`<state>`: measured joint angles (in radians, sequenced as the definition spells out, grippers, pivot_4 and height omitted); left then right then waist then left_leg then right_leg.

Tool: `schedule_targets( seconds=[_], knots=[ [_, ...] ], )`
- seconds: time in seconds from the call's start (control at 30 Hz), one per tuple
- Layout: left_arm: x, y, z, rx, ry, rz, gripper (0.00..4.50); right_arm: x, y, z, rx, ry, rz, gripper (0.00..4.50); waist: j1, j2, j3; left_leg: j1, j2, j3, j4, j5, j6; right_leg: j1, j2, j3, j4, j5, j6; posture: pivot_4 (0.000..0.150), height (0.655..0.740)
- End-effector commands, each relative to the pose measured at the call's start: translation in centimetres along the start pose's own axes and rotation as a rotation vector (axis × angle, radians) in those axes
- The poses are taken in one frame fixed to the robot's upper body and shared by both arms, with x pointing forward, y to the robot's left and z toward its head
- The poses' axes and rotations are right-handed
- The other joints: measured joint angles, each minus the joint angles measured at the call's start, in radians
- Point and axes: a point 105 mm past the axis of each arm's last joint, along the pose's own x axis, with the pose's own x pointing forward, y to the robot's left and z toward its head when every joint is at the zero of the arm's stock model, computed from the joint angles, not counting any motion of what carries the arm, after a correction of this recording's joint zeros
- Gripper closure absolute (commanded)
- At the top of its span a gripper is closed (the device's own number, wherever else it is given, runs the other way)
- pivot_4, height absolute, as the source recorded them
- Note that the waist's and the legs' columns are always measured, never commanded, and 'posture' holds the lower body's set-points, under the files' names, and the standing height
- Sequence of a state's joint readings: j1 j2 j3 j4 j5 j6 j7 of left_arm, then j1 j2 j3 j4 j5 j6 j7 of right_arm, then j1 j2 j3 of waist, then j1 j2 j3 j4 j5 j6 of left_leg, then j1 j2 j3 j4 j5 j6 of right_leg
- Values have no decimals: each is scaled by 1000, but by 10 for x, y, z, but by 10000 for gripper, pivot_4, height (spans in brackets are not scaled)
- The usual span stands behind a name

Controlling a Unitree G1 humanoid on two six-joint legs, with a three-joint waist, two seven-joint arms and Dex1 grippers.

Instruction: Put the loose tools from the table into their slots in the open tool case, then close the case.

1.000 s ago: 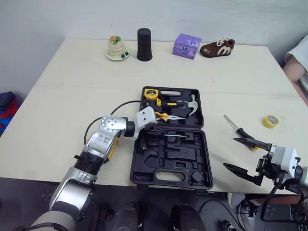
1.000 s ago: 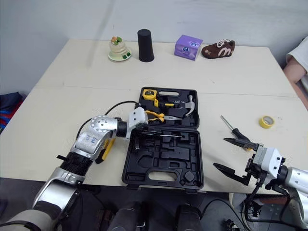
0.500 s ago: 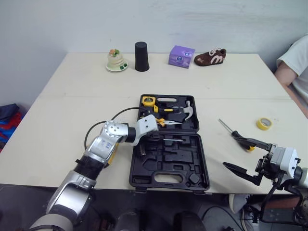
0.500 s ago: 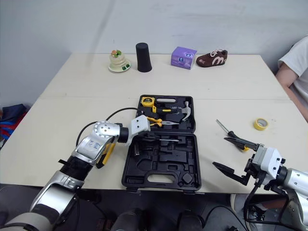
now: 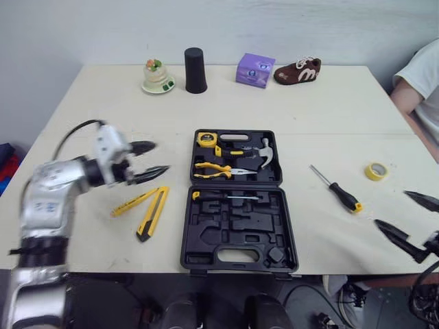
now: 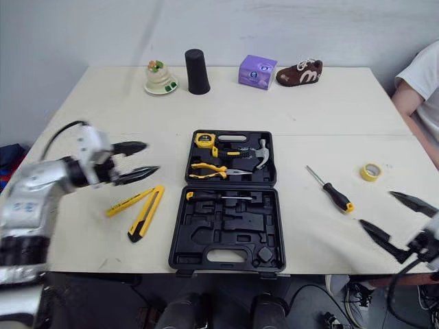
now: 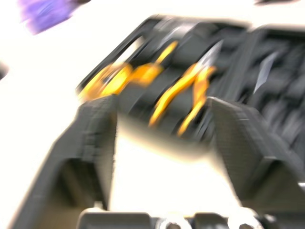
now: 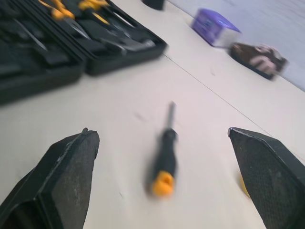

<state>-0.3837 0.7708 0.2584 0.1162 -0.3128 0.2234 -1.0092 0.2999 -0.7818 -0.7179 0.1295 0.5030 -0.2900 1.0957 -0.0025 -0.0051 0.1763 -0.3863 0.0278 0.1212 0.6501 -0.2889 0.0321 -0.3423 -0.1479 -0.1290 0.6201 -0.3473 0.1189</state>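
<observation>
The open black tool case (image 5: 206, 255) lies in the middle of the table. Its far half holds a yellow tape measure (image 5: 206, 139), yellow-handled pliers (image 5: 218, 168) and a hammer (image 5: 265, 151). A thin screwdriver (image 5: 226, 196) rests in the near half. A yellow utility knife (image 5: 152, 213) and a second yellow tool (image 5: 133, 202) lie left of the case. A black-and-yellow screwdriver (image 5: 335, 189) lies to its right. My left gripper (image 5: 159, 157) hovers open and empty left of the case, above the knife. My right gripper (image 5: 391, 208) stands open near the table's right front edge, facing that screwdriver (image 8: 164, 155).
A yellow tape roll (image 5: 375, 171) sits at the far right. Along the back edge stand a small cake figure (image 5: 156, 75), a black cup (image 5: 195, 60), a purple box (image 5: 252, 70) and a brown shoe (image 5: 297, 70). A person's arm (image 5: 415, 79) shows at the right edge.
My left gripper has pulled back from the case's middle out to the left and has gone from shut to open. The head camera has shifted. The right gripper remains open.
</observation>
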Motion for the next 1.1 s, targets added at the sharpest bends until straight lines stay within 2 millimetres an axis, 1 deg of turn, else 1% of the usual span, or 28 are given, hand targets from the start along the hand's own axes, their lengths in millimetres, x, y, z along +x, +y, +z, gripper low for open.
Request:
schedule_targets(
  seconds=[0.03, 0.1, 0.13, 0.17, 0.2, 0.23, 0.27, 0.3, 0.33, 0.43, 0.53, 0.6, 0.67, 0.7, 0.73, 0.77, 0.8, 0.83, 0.87, 0.93, 0.97, 1.0, 1.03, 1.1],
  knots=[
    [-54, 20, -18, -38, 67, 159, 540, -39, -32, -13, -35, 63, -212, 0, -2, -3, 3, 0, 0, 0, 0, -1, 0, -1, -1, 1, -1, 0, 0, 1500, 7400],
    [-83, 23, -37, -59, 120, 243, 540, -59, -41, -25, -21, 108, -304, 0, 0, -4, 4, 0, 2, -1, 0, -1, -2, -1, -3, 4, -1, 0, 0, 1500, 7400],
    [-94, 24, -44, -68, 135, 279, 540, -66, -43, -29, -19, 123, -333, 0, 0, -4, 4, 0, 2, -1, 0, -2, -2, -1, -3, 7, -2, 0, 0, 1500, 7400],
    [-111, 26, -55, -88, 148, 348, 540, -80, -47, -36, -5, 160, -392, 0, 0, -3, 4, 0, 2, -1, -1, -4, -5, -1, -4, 8, -2, 0, 0, 1500, 7400],
    [-134, 26, -72, -103, 196, 442, 540, -99, -50, -46, 16, 206, -474, 0, 1, -3, 4, 0, 2, -1, -2, -5, -6, -2, -5, 9, -2, 0, 0, 1500, 7400],
    [-151, 26, -84, -109, 231, 502, 540, -112, -52, -52, 29, 238, -529, 0, -1, -3, 4, 0, 2, -1, -3, -5, -7, -3, -5, 9, -2, 0, -1, 1500, 7400],
    [-169, 27, -93, -139, 245, 597, 540, -125, -51, -59, 41, 272, -574, 0, -1, -3, 4, 0, 3, -1, -4, -6, -8, -4, -4, 9, -2, -1, -2, 1500, 7400],
    [-182, 28, -98, -157, 245, 669, 540, -134, -49, -64, 50, 297, -597, 0, -1, -3, 4, 0, 3, -1, -5, -6, -9, -5, -4, 9, -1, -2, -3, 1500, 7400],
    [-192, 28, -102, -172, 245, 723, 540, -140, -46, -67, 59, 313, -612, 0, -1, -2, 4, 0, 4, -1, -6, -6, -9, -5, -4, 8, -1, -2, -4, 1500, 7400],
    [-211, 24, -110, -185, 273, 809, 540, -152, -42, -74, 77, 341, -654, 0, -3, -3, 4, 0, 5, -1, -5, -7, -9, -5, -3, 8, -1, -3, -4, 1500, 7400],
    [-221, 19, -118, -173, 327, 849, 540, -159, -43, -78, 100, 346, -714, 0, -3, -2, 4, 2, 5, -1, -4, -7, -8, -4, -4, 11, -1, -2, -4, 1500, 7400],
    [-221, 18, -119, -168, 334, 850, 540, -155, -46, -79, 127, 317, -751, 0, -3, -2, 4, 2, 5, -1, -5, -7, -9, -5, -4, 12, -1, -2, -4, 1500, 7400],
    [-203, 17, -114, -164, 291, 798, 540, -128, -51, -75, 145, 239, -716, 0, -4, -2, 4, 1, 5, -1, -6, -7, -9, -8, -4, 12, -1, -2, -5, 1500, 7400],
    [-196, 17, -112, -162, 277, 779, 540, -118, -51, -74, 147, 218, -698, 0, -4, -1, 3, 1, 5, 0, -6, -7, -10, -10, -4, 13, -1, -2, -5, 1500, 7400],
    [-186, 17, -106, -154, 248, 749, 540, -105, -52, -72, 148, 206, -671, 0, -5, -1, 3, 0, 5, 0, -6, -7, -10, -10, -5, 13, 0, -2, -5, 1500, 7400],
    [-173, 19, -98, -135, 212, 711, 540, -89, -56, -69, 154, 199, -654, 0, -5, -1, 3, 0, 5, 1, -6, -7, -10, -10, -4, 14, 1, -2, -5, 1500, 7400],
    [-154, 19, -84, -108, 159, 639, 540, -62, -56, -55, 145, 139, -576, 0, -5, -1, 3, 0, 5, 1, -6, -7, -10, -10, -4, 14, 1, -2, -5, 1500, 7400],
    [-140, 19, -73, -90, 125, 587, 540, -43, -55, -44, 138, 96, -520, 0, -5, -1, 3, -1, 5, 1, -6, -7, -10, -12, -4, 14, 2, -2, -5, 1500, 7400],
    [-133, 18, -67, -82, 107, 557, 540, -33, -53, -37, 135, 69, -485, 0, -5, -1, 3, -3, 5, 1, -6, -6, -11, -13, -4, 15, 3, -2, -5, 1500, 7400],
    [-104, 12, -41, -88, 52, 413, 540, -3, -40, -18, 225, 20, -329, 0, -4, 1, 3, -3, 5, 2, -6, -5, -12, -14, -4, 15, 4, -2, -5, 1500, 7400],
    [-93, 8, -31, -92, 36, 353, 540, 7, -34, -10, 266, 7, -275, 0, -2, 1, 3, -4, 5, 2, -6, -5, -13, -15, -4, 15, 4, -2, -5, 1500, 7400],
    [-80, 4, -17, -90, 12, 289, 540, 19, -27, -5, 304, 32, -202, 0, -1, 1, 3, -4, 5, 2, -7, -3, -14, -15, -3, 14, 4, -2, -5, 1500, 7400],
    [-73, 2, -8, -89, 1, 255, 540, 25, -23, -3, 324, 58, -166, 0, 1, 1, 3, -4, 5, 2, -7, 0, -10, -15, -2, 14, 5, -2, -5, 1500, 7400],
    [-58, -8, 7, -76, -15, 165, 540, 36, -13, -5, 352, 145, -86, 0, 1, 1, 3, -5, 5, 2, -7, -1, -9, -15, -2, 14, 4, -2, -6, 1500, 7400]
  ],
)
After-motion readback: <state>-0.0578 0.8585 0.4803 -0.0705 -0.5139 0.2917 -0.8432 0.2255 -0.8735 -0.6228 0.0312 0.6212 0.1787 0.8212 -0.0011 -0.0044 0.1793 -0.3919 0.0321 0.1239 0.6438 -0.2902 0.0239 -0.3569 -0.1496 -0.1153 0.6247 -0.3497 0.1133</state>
